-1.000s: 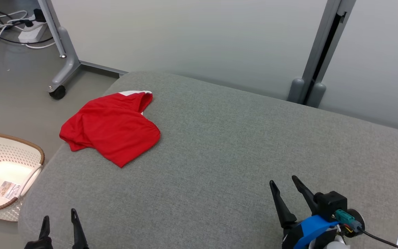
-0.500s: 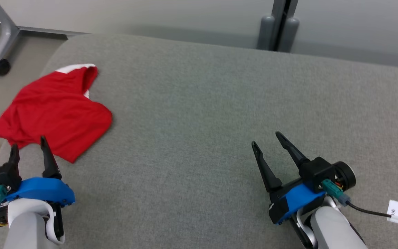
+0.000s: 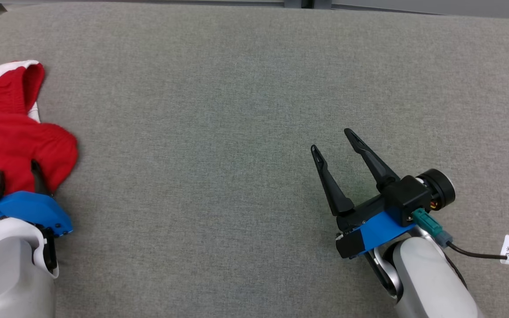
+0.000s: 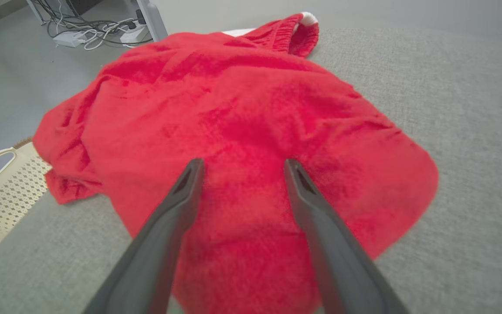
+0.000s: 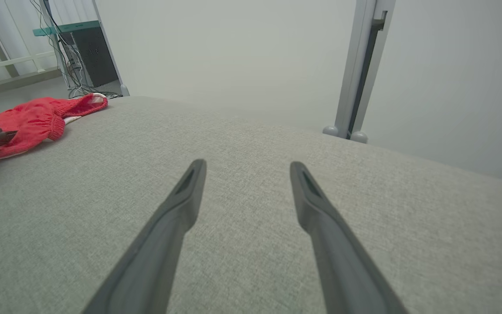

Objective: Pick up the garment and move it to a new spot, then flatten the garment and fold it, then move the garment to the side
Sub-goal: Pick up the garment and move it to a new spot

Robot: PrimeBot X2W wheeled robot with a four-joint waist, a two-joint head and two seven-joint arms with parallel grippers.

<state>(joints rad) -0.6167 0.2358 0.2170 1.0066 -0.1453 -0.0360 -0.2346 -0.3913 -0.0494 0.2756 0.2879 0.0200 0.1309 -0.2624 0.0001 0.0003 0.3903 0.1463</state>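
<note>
The garment (image 3: 7,128) is a crumpled red piece with a white band, lying at the left edge of the grey cushioned surface (image 3: 237,79). My left gripper (image 3: 18,170) stands open over its near edge. In the left wrist view the red garment (image 4: 233,109) spreads out under and beyond the left gripper (image 4: 243,162), with nothing pinched between the fingers. Whether the tips touch the cloth I cannot tell. My right gripper (image 3: 330,139) hovers open above bare cushion at the right, far from the garment (image 5: 33,120). The right gripper (image 5: 247,163) holds nothing.
A cream perforated basket (image 4: 2,192) sits on the floor beside the cushion's left edge, below the garment. Cables and a power strip (image 4: 89,32) lie on the floor beyond. A grey upright post (image 5: 355,74) stands behind the cushion's far edge.
The head camera has tipped down and turned, shifting the whole picture. Both arms have come forward. The left gripper has travelled from the cushion's near edge to over the garment. Both stay open.
</note>
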